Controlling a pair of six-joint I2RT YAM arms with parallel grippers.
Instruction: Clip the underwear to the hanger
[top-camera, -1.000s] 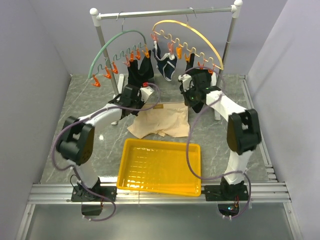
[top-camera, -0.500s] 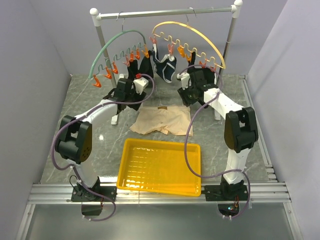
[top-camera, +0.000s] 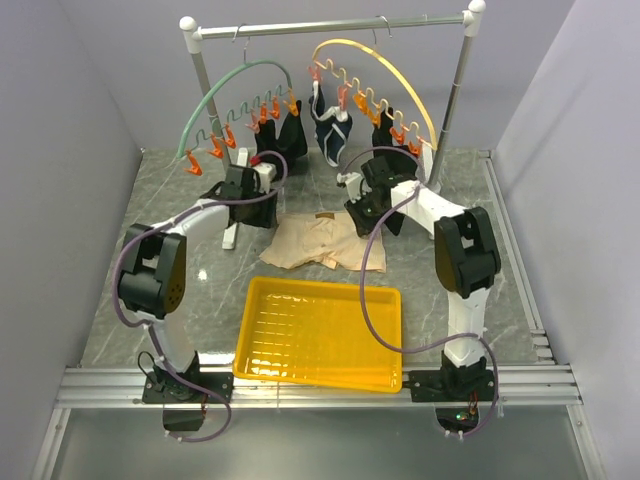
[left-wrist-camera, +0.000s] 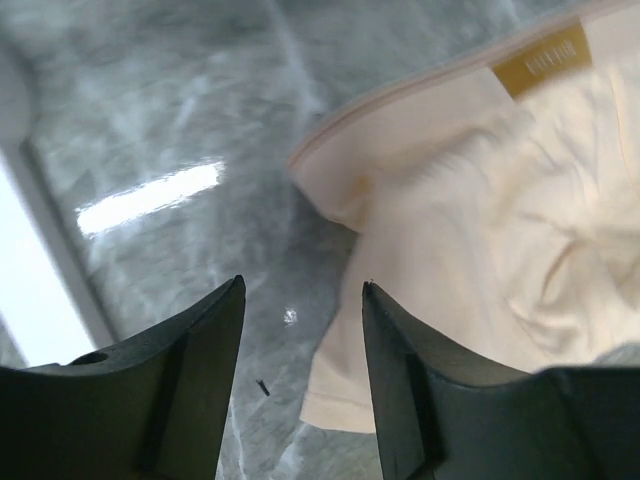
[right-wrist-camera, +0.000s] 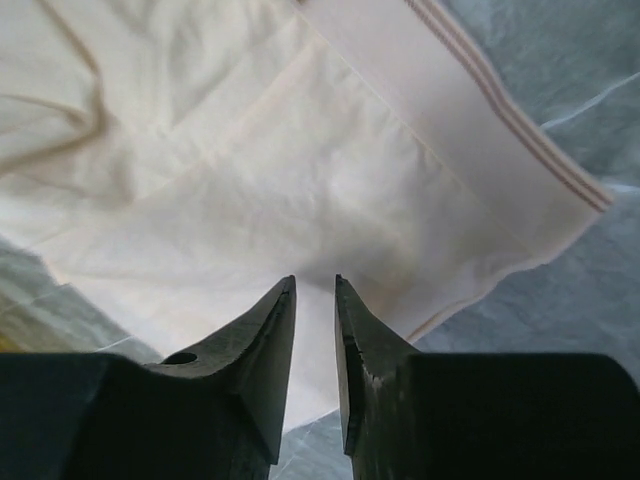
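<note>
The beige underwear (top-camera: 325, 243) lies crumpled on the marble table between the two arms, apart from the green arc hanger (top-camera: 213, 97). That hanger hangs on the rack at the back left with a row of orange clips (top-camera: 215, 148). My left gripper (top-camera: 262, 212) is open and empty, low over the underwear's left edge. In the left wrist view (left-wrist-camera: 303, 290) its right finger lies over the cloth (left-wrist-camera: 480, 200). My right gripper (top-camera: 362, 220) hovers over the right part of the underwear (right-wrist-camera: 250, 150). In the right wrist view (right-wrist-camera: 315, 282) its jaws stand a narrow gap apart, holding nothing.
A yellow tray (top-camera: 262, 345) sits in front of the underwear. A yellow arc hanger (top-camera: 385, 68) on the rack holds a navy brief (top-camera: 330, 130) and a black garment (top-camera: 385, 128). Another black garment (top-camera: 283, 135) hangs by the green hanger's right end. The rack's white foot (left-wrist-camera: 40, 270) lies to the left.
The left gripper has moved only slightly at the underwear's left edge. The right gripper has moved forward and left over the cloth. The yellow hanger has swung.
</note>
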